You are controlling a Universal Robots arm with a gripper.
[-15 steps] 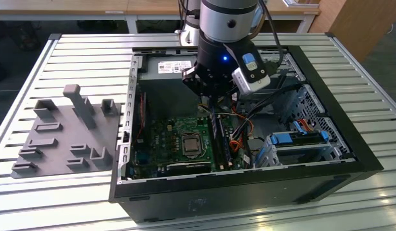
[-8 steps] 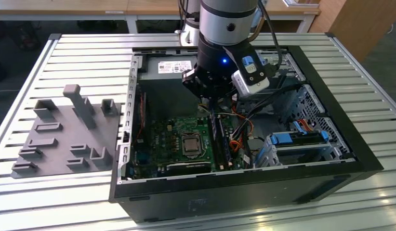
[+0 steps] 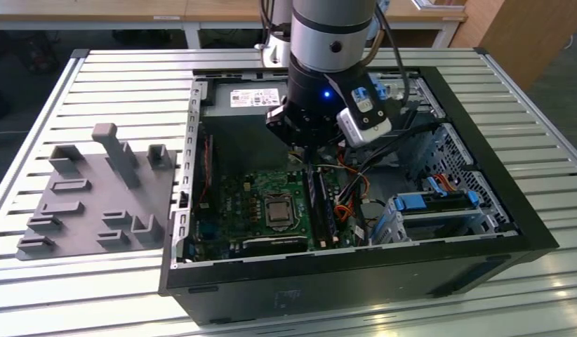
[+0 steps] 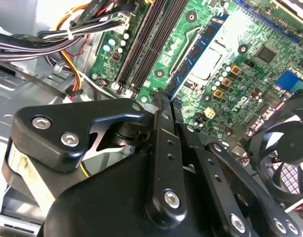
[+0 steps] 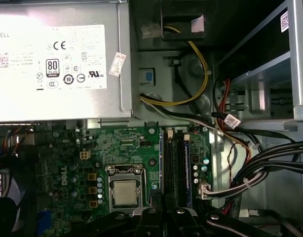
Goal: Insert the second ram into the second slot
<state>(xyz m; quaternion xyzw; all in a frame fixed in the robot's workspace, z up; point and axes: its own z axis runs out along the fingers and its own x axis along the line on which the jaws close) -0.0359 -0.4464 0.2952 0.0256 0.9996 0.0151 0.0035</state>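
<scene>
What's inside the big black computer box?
A green motherboard with a square processor, long black slots, coloured cables and a grey power supply. In the exterior view the robot arm covers whatever lies right beneath it.

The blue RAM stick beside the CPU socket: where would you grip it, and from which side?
Pinch the blue RAM stick across its flat faces at mid-length of its top edge, coming straight down. It is already held on edge in the gripper's fingertips, with the CPU socket and black slots close below.
</scene>
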